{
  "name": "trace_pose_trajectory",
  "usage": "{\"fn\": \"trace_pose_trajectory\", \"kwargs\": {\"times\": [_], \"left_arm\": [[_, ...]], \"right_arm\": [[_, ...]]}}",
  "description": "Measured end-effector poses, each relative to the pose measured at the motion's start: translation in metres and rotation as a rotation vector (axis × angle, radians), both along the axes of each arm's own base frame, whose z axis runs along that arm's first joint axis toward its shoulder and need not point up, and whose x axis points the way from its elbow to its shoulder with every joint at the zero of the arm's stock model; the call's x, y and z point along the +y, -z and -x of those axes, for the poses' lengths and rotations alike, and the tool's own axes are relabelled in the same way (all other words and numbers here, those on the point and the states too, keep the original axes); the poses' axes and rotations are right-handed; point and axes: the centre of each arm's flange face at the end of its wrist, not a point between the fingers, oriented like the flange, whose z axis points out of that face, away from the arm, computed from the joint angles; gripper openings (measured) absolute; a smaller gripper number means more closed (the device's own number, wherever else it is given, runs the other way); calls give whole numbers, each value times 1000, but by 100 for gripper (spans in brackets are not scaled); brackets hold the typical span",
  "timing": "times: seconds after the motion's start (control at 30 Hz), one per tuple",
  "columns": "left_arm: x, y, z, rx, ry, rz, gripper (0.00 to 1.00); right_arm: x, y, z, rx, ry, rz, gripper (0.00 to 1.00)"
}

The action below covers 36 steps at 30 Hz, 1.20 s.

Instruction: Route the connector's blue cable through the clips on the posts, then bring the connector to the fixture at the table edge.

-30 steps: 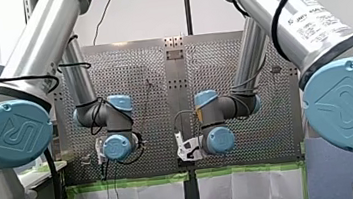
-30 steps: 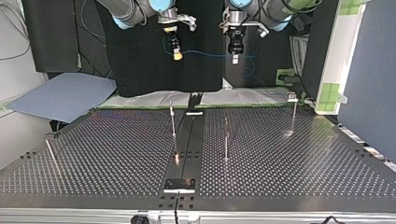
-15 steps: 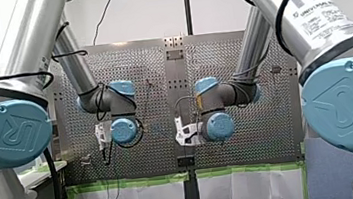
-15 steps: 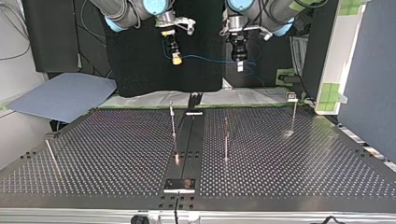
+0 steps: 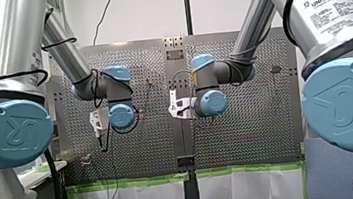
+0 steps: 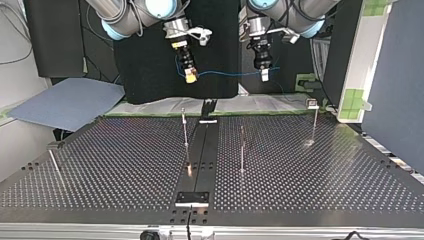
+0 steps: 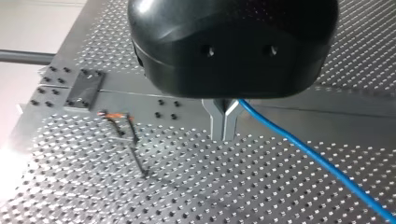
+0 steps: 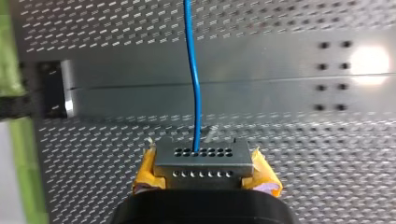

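In the right wrist view a grey connector (image 8: 201,161) with rows of small holes sits between yellow pads (image 8: 145,169), my right gripper (image 8: 204,173) shut on it. The blue cable (image 8: 191,70) leaves the connector and runs ahead over the table. My left gripper (image 7: 224,126) has its metal fingers shut on the blue cable (image 7: 317,161), which trails off beside it. In the top view my right gripper (image 6: 190,76) hangs at the left and my left gripper (image 6: 263,75) at the right, both above the table's far edge. The cable (image 6: 227,74) spans between them.
Thin posts stand on the perforated table (image 6: 125,165): one (image 6: 185,127) left of the centre strip, one (image 6: 242,150) right of it, one (image 6: 314,122) far right, one (image 6: 55,162) leaning at the left. A black plate (image 6: 192,198) sits at the near edge, a forked bracket (image 6: 208,106) at the far edge.
Both grippers have come lower in the top view and spread a little apart. The cable between them now hangs straighter. Both grips are unchanged.
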Motion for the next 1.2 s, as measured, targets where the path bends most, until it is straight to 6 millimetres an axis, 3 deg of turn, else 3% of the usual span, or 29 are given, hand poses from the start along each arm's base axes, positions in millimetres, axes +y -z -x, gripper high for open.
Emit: {"fn": "trace_pose_trajectory", "kwargs": {"times": [0.3,0.5,0.9,1.2], "left_arm": [[2,-12,-14,2,-7,-3,0],[2,-21,-30,0,-5,0,0],[-3,-51,-70,-40,16,22,0],[-6,-78,-101,-82,30,32,0]], "right_arm": [[-12,-56,-5,-71,-2,65,0],[-24,-81,-2,-103,13,95,0],[-56,-90,8,-98,51,103,0],[-81,-72,4,-75,45,100,0]]}}
